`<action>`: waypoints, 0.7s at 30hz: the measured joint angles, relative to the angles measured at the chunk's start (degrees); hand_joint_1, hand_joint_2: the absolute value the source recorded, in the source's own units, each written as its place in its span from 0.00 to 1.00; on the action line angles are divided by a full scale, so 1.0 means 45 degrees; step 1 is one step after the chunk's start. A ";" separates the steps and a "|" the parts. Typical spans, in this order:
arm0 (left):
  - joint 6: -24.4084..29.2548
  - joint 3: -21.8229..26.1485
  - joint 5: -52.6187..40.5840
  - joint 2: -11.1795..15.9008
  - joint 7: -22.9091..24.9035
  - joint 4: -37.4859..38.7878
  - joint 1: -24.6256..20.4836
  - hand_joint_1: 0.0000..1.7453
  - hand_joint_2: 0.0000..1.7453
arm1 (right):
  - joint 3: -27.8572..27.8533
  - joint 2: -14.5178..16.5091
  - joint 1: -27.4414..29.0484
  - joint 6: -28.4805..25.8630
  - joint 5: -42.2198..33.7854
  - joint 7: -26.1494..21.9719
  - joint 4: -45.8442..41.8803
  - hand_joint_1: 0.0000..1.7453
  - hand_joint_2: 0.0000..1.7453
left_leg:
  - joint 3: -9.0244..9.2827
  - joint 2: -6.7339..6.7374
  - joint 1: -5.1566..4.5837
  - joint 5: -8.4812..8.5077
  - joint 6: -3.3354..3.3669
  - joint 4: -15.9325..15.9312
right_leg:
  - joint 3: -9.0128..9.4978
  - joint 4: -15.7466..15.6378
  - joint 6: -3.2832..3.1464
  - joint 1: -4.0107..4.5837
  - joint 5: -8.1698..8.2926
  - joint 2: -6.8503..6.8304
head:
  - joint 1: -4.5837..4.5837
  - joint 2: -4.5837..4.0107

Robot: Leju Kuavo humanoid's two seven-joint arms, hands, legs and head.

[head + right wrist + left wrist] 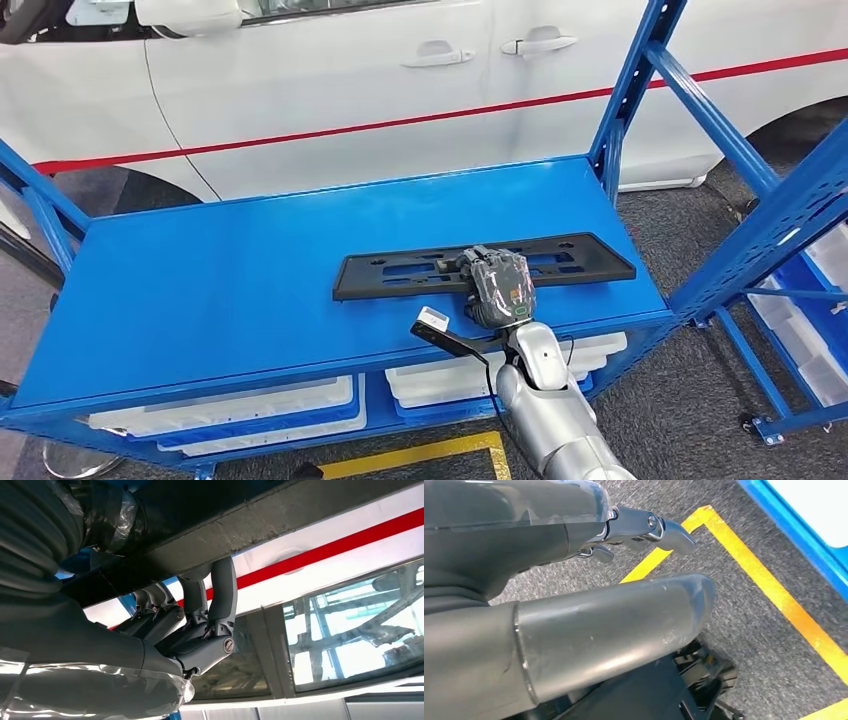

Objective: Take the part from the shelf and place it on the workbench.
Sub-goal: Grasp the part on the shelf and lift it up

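The part [585, 259] is a long flat black plastic bracket with slots, held above the near right of the blue shelf top [230, 280]. My right hand [497, 285] sits over the middle of its near edge. In the right wrist view the dark fingers [222, 595] hook around the edge of the part [240, 525], so the right hand [195, 640] grips it. The part is tilted up off the shelf. My left hand [549, 545] hangs over the grey carpet, its thumb [624, 625] and fingers apart, holding nothing.
A white car [350, 80] with a red stripe stands right behind the shelf. Blue uprights [640, 70] rise at the shelf's right end. White bins [250, 415] sit under the top. Another blue rack [800, 300] stands at right. Yellow tape [420, 455] marks the floor.
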 joint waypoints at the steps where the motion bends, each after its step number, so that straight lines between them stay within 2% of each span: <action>1: 0.0001 0.0030 -0.0007 0.0000 -0.0032 0.0000 0.0008 0.00 0.00 | 0.0000 -0.0002 0.0032 0.0001 -0.0002 -0.0011 -0.0006 1.00 1.00 | -0.0416 0.0003 0.0016 -0.0418 -0.0054 0.0874 | -0.0007 -0.0001 -0.0028 0.0004 -0.0004 -0.0006 | -0.0003 0.0000; 2: 0.0004 0.0061 -0.0016 0.0000 -0.0061 0.0001 0.0029 0.00 0.00 | 0.0000 -0.0007 0.0072 0.0001 -0.0004 -0.0021 -0.0011 1.00 1.00 | -0.0806 0.0003 0.0032 -0.0723 -0.0091 0.1683 | -0.0013 0.0001 -0.0043 0.0012 -0.0008 -0.0010 | -0.0001 0.0000; 3: 0.0009 0.0088 -0.0024 0.0000 -0.0080 0.0001 0.0056 0.00 0.00 | 0.0000 -0.0015 0.0112 0.0001 -0.0005 -0.0024 -0.0022 1.00 1.00 | -0.1043 0.0004 0.0038 -0.0809 -0.0109 0.2158 | -0.0014 0.0003 -0.0046 0.0018 -0.0011 -0.0013 | -0.0001 0.0000; 4: 0.0017 0.0109 -0.0044 0.0000 -0.0096 0.0001 0.0077 0.00 0.00 | 0.0001 -0.0023 0.0141 0.0001 -0.0005 -0.0023 -0.0041 1.00 1.00 | -0.1045 0.0004 0.0039 -0.0633 -0.0106 0.2134 | -0.0009 0.0005 -0.0045 0.0020 -0.0012 -0.0010 | -0.0001 0.0000; 5: 0.0034 0.0128 -0.0067 0.0001 -0.0114 0.0001 0.0086 0.00 0.00 | 0.0001 -0.0032 0.0159 0.0001 -0.0019 -0.0027 -0.0076 1.00 1.00 | -0.0805 0.0005 0.0040 -0.0239 -0.0084 0.1604 | 0.0004 0.0008 -0.0040 0.0019 -0.0015 -0.0004 | -0.0002 0.0000; 6: 0.0066 0.0145 -0.0089 0.0002 -0.0137 0.0001 0.0085 0.00 0.00 | 0.0000 -0.0039 0.0169 0.0001 -0.0063 -0.0046 -0.0130 1.00 1.00 | -0.0391 0.0005 0.0040 0.0256 -0.0044 0.0719 | 0.0019 0.0010 -0.0027 0.0019 -0.0020 0.0005 | -0.0001 0.0000; 8: 0.0169 0.0202 -0.0118 0.0005 -0.0232 0.0001 0.0061 0.00 0.00 | -0.0011 -0.0063 0.0187 0.0004 -0.0322 -0.0215 -0.0321 1.00 1.00 | 0.0346 -0.0001 -0.0005 0.0849 0.0063 -0.0880 | 0.0009 0.0024 0.0063 0.0059 -0.0019 0.0022 | 0.0000 0.0000; 9: 0.0227 0.0242 -0.0119 0.0005 -0.0292 0.0001 0.0058 0.00 0.00 | -0.0022 -0.0078 0.0213 0.0005 -0.0508 -0.0345 -0.0467 1.00 1.00 | 0.0505 -0.0007 -0.0036 0.0930 0.0117 -0.1266 | -0.0013 0.0025 0.0131 0.0071 -0.0004 0.0029 | 0.0001 0.0000; 12: 0.0369 0.0414 -0.0058 0.0001 -0.0517 -0.0001 0.0078 0.00 0.00 | -0.0053 -0.0117 0.0354 0.0006 -0.1100 -0.0675 -0.1083 1.00 1.00 | 0.0514 -0.0006 -0.0063 0.0988 0.0322 -0.1444 | -0.0059 0.0010 0.0363 0.0050 0.0036 0.0035 | 0.0002 0.0000; 13: 0.0396 0.0491 0.0024 -0.0004 -0.0661 -0.0002 0.0078 0.00 0.00 | -0.0056 -0.0133 0.0418 0.0006 -0.1308 -0.0754 -0.1380 1.00 1.00 | 0.0530 0.0004 -0.0042 0.1041 0.0421 -0.1507 | -0.0118 0.0146 0.0427 0.0043 -0.0078 0.0032 | 0.0007 0.0000; 15: 0.0412 0.0706 0.0369 -0.0017 -0.1134 -0.0004 0.0073 0.00 0.50 | -0.0008 -0.0189 0.0624 0.0009 -0.1665 -0.0860 -0.2169 1.00 1.00 | 0.0554 0.0027 -0.0006 0.1122 0.0586 -0.1603 | -0.0554 0.1117 0.0505 0.0034 -0.0704 0.0026 | 0.0012 0.0000; 17: 0.0414 0.1087 0.0841 -0.0030 -0.1761 -0.0004 0.0103 0.00 1.00 | 0.0227 -0.0311 0.1022 0.0012 -0.1857 -0.0828 -0.3257 1.00 1.00 | 0.0542 0.0028 -0.0032 0.1117 0.0655 -0.1602 | -0.1344 0.2783 0.0546 0.0040 -0.1479 0.0025 | 0.0013 0.0000; 18: 0.0420 0.1309 0.1063 -0.0036 -0.2053 -0.0004 0.0131 0.00 1.00 | 0.0434 -0.0391 0.1265 0.0015 -0.1902 -0.0765 -0.3804 1.00 1.00 | 0.0548 0.0027 -0.0041 0.1102 0.0664 -0.1594 | -0.1633 0.3365 0.0562 0.0038 -0.1624 0.0023 | 0.0016 0.0000; 19: 0.0429 0.1540 0.1253 -0.0044 -0.2311 -0.0004 0.0155 0.00 1.00 | 0.0682 -0.0476 0.1511 0.0017 -0.1928 -0.0699 -0.4364 1.00 1.00 | 0.0560 0.0022 -0.0045 0.1080 0.0666 -0.1581 | -0.1724 0.3512 0.0567 0.0035 -0.1520 0.0020 | 0.0013 0.0000; 20: 0.0438 0.1744 0.1386 -0.0052 -0.2497 -0.0004 0.0170 0.00 1.00 | 0.0930 -0.0546 0.1721 0.0019 -0.1950 -0.0652 -0.4853 1.00 1.00 | 0.0579 0.0015 -0.0045 0.1047 0.0656 -0.1560 | -0.1561 0.3136 0.0557 0.0031 -0.1177 0.0017 | 0.0016 0.0000; 21: 0.0447 0.1930 0.1482 -0.0068 -0.2634 -0.0004 0.0178 0.00 1.00 | 0.1157 -0.0602 0.1893 0.0021 -0.1967 -0.0619 -0.5282 1.00 1.00 | 0.0602 0.0009 -0.0044 0.1000 0.0633 -0.1523 | -0.1197 0.2361 0.0535 0.0027 -0.0701 0.0013 | 0.0015 0.0000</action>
